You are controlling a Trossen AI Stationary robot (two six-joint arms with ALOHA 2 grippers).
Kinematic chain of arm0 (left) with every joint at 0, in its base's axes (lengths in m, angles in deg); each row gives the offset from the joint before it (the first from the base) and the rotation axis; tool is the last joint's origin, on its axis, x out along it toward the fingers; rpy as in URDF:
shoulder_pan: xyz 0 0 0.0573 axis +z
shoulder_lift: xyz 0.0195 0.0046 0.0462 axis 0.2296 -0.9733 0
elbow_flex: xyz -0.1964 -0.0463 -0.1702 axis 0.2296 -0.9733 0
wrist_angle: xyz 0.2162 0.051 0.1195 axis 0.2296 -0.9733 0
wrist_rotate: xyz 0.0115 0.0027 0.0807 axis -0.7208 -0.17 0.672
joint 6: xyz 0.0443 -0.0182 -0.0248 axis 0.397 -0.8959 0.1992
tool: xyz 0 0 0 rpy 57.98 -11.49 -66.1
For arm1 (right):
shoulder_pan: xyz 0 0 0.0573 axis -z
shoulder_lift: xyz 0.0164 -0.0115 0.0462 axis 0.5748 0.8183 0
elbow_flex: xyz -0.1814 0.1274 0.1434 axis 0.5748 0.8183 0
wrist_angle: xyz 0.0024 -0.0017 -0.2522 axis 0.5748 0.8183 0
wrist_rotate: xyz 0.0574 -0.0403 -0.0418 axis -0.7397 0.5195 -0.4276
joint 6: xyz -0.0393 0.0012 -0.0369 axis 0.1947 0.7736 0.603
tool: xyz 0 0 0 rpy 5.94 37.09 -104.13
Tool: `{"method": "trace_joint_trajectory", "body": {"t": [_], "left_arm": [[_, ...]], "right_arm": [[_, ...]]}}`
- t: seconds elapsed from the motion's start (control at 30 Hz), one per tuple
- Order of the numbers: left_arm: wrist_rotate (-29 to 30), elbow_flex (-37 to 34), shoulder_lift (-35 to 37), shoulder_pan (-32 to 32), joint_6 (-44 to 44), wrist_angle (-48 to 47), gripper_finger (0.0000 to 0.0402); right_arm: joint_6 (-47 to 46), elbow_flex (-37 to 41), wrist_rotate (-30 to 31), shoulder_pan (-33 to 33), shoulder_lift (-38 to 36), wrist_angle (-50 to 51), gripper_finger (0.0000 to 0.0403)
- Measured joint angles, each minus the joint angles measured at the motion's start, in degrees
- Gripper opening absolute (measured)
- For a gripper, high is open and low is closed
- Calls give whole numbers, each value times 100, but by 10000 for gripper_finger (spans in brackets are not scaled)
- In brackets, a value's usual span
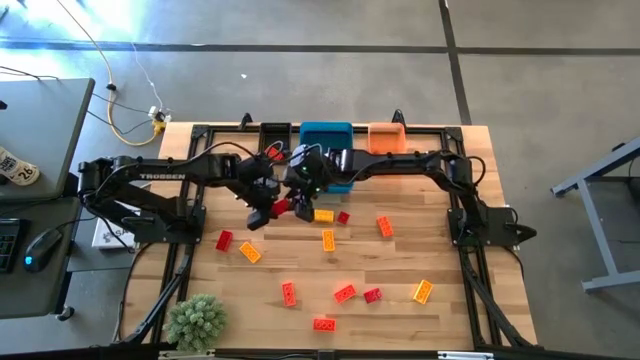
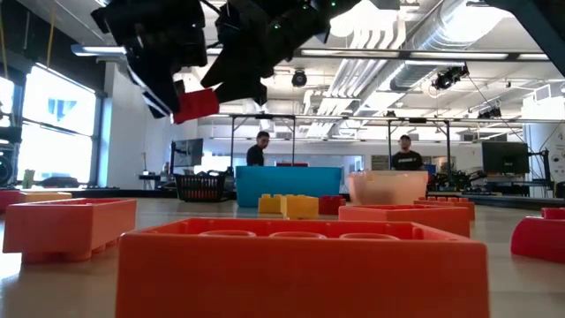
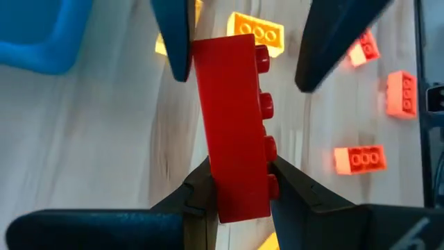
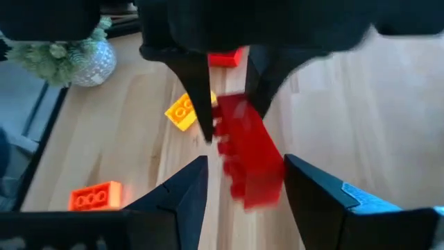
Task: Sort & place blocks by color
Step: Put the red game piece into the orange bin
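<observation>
Red block (image 3: 236,132) hangs above the table's middle, clamped in the left gripper (image 3: 239,187) — the right gripper (image 4: 243,173) straddles its other end, jaws parted. Other blocks (image 1: 345,293) lie scattered nearer.

A grey concrete floor (image 1: 300,25) with dark seams surrounds the wooden bench (image 1: 460,310). Beyond its left edge stands a dark desk (image 1: 40,140) with a computer mouse (image 1: 40,248); a yellow cable (image 1: 125,130) loops on the floor. Behind are bright tall windows (image 2: 57,119), silver ceiling ducts (image 2: 424,40), and two people (image 2: 258,148) standing far off
</observation>
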State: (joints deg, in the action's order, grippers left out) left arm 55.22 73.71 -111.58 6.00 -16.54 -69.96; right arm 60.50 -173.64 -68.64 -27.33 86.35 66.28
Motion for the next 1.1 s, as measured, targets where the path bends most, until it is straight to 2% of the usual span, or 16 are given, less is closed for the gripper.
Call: {"method": "trace_joint_trajectory", "body": {"t": [0.17,0.57,1.1], "left_arm": [[162,-7,-2,4,80,-120,74],[48,-9,-2,-28,99,238,74],[160,-11,-7,-12,49,891,74]], "right_arm": [[-200,0,-281,101,0,16,174],[-147,0,-28,80,0,13,174],[-203,0,-95,78,0,16,171]]}}
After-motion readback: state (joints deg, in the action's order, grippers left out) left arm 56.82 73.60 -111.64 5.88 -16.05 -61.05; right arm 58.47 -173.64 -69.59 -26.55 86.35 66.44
